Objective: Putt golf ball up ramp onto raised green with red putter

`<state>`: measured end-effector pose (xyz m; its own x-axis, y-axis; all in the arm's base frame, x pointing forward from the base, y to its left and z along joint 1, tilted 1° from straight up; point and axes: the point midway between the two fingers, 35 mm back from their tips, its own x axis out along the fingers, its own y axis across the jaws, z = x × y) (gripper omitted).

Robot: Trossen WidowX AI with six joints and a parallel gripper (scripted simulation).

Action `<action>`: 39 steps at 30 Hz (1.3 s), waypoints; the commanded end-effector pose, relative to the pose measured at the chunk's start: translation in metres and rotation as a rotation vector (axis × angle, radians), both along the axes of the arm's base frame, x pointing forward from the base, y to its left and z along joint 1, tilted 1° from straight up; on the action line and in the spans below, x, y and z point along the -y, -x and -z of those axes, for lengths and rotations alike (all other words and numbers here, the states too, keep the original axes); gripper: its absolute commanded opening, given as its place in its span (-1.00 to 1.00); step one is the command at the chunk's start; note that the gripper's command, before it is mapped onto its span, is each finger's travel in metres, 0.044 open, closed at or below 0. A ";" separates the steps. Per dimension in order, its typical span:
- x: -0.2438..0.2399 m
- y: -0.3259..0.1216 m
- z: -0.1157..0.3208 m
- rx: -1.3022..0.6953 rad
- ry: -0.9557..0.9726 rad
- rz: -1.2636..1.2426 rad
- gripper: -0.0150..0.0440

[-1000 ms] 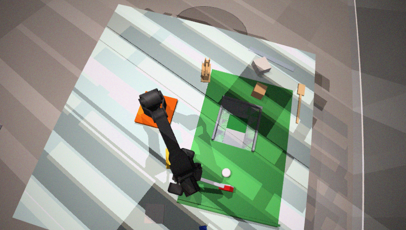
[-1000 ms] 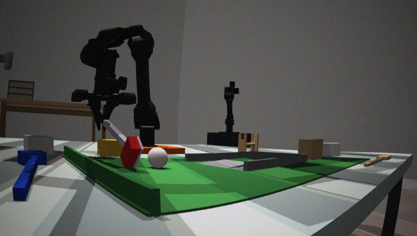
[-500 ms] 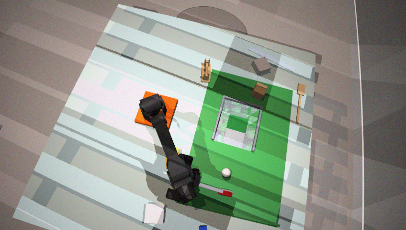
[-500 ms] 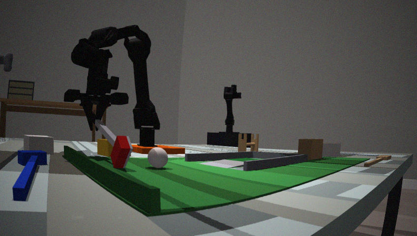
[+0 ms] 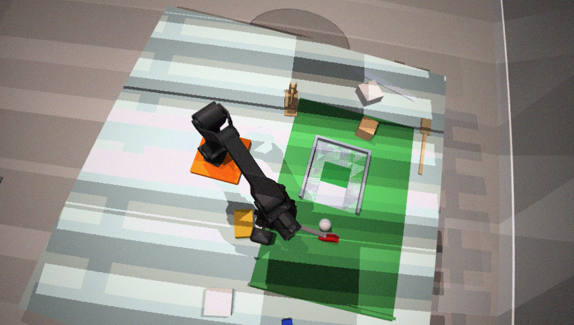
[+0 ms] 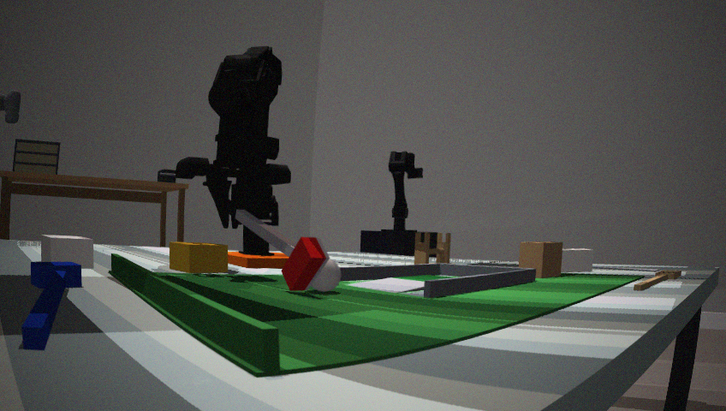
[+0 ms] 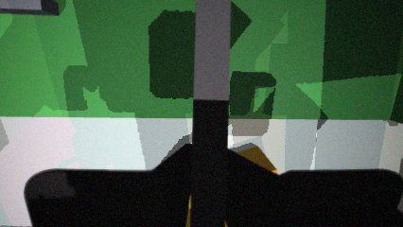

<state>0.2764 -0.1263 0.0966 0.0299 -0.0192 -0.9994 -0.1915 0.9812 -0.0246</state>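
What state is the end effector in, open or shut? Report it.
Shut on the red putter: the end effector grips its grey shaft, head down beside the golf ball.

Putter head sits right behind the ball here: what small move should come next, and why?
Probably a short, firm push of the putter toward the framed ramp. The gripper is shut on its grey shaft, the red head sits low beside the golf ball, and the ramp lies just beyond the ball.

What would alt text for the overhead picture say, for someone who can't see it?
A black robot arm's gripper holds a red putter by its grey shaft, the red head low on a green mat just behind a white golf ball. Beyond the ball sits a grey-walled raised green; small blocks lie around on the striped table.
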 end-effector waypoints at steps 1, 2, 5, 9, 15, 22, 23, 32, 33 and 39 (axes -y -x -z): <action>-0.018 0.009 0.003 0.006 -0.001 0.019 -0.49; -0.018 0.009 0.003 0.006 -0.001 0.019 -0.49; -0.018 0.009 -0.002 0.006 -0.001 0.019 -0.49; -0.018 0.008 -0.017 0.006 -0.001 0.019 -0.49; -0.019 0.009 -0.045 0.006 -0.001 0.019 -0.49; -0.019 0.011 -0.047 -0.006 -0.005 0.013 -0.49; -0.019 0.011 -0.047 -0.006 -0.005 0.013 -0.49; -0.019 0.011 -0.047 -0.006 -0.005 0.013 -0.49; -0.019 0.011 -0.047 -0.006 -0.005 0.013 -0.49; -0.019 0.011 -0.047 -0.006 -0.005 0.013 -0.49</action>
<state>0.2646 -0.1068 0.1444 0.0220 -0.0142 -0.9997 -0.1788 0.9837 -0.0179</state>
